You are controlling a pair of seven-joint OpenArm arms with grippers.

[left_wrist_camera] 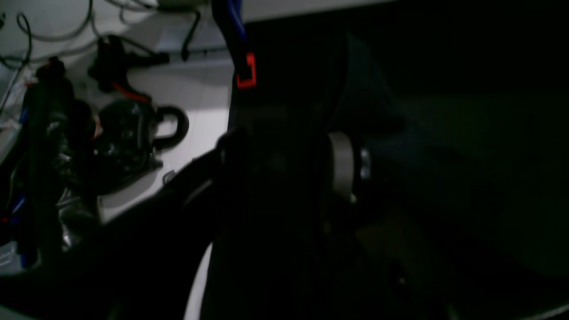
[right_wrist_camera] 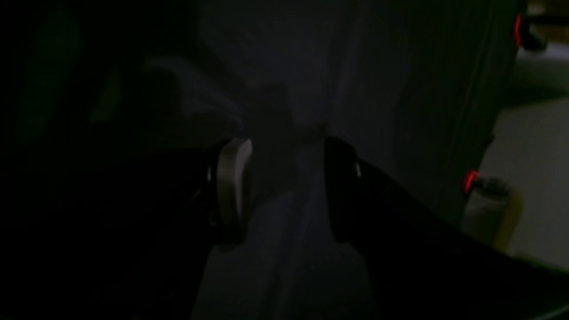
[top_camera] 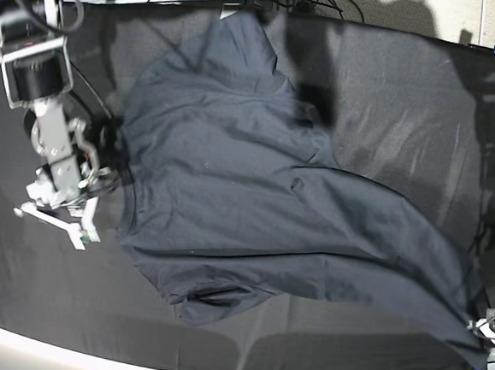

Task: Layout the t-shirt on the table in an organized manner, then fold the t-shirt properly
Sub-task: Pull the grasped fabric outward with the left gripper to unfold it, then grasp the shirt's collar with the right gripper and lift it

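The t-shirt lies spread across the black table, still skewed, one sleeve bunched near the front edge and its far corner drawn out toward the table's right front corner.

At the left of the base view, the right gripper sits at the shirt's collar side. Its wrist view shows the jaws standing apart with no cloth between the pads, open and empty above the table; a pull from here would likely leave the collar where it lies.

At the far right, the left gripper meets the stretched corner at the table's edge. Its own view is too dark to tell whether the jaws grip the cloth or stand clear. The risk, as it looks, is the corner being dragged over the rim, or slipping free and springing back into wrinkles.
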